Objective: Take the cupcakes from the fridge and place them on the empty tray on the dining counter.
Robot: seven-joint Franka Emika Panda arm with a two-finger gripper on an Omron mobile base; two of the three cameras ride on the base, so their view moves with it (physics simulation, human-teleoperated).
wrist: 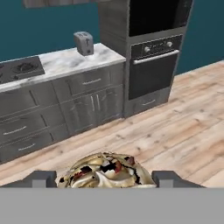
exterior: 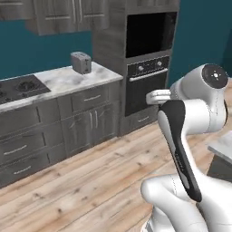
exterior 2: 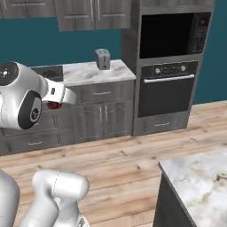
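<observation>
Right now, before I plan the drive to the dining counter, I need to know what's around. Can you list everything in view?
toaster: one, grey, on the worktop near the oven tower
hob: one, black, set in the worktop left of the toaster
worktop: one, white-grey marble, over grey drawers
wall cabinets: grey, above the worktop
wall oven: one, black with steel handle, in the grey tower
microwave: one, black, above the wall oven
floor: pale wood planks
dining counter: one corner, veined marble, close on the robot's right
cupcake: one, brown and cream with red bits, between the fingertips
arm: white, dark joints
gripper: closed on the cupcake
</observation>
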